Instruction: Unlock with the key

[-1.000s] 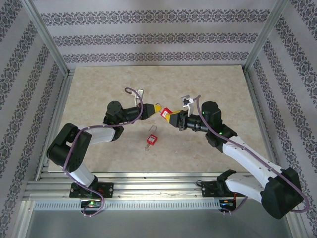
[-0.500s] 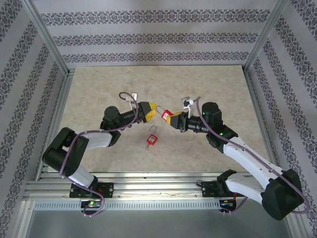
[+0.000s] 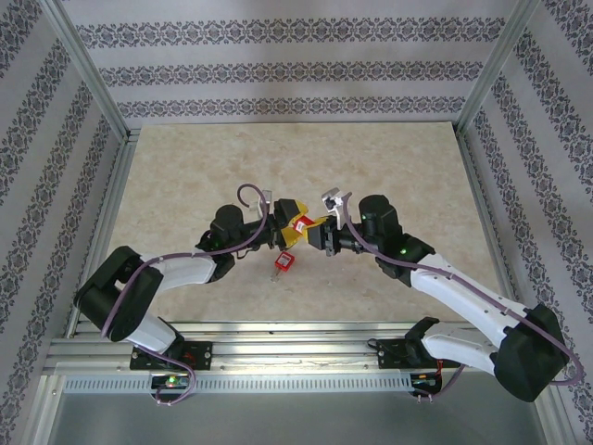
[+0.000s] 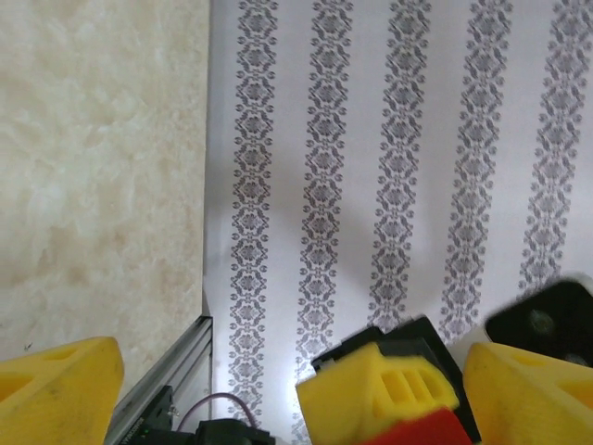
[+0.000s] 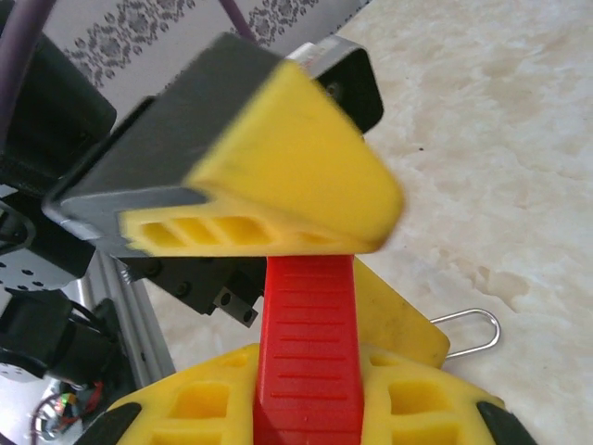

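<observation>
Padlock (image 5: 306,362) sits clamped in the right pincer (image 3: 313,229).

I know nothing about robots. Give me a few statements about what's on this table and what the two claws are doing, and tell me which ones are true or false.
1. A red padlock lies on the table, just in front of the two grippers. True.
2. The right gripper is clamped on a red piece. True.
3. The left gripper is squeezed shut. False: its yellow fingers stand wide apart.
4. The two grippers sit at opposite edges of the table. False: they meet tip to tip near the middle.
</observation>
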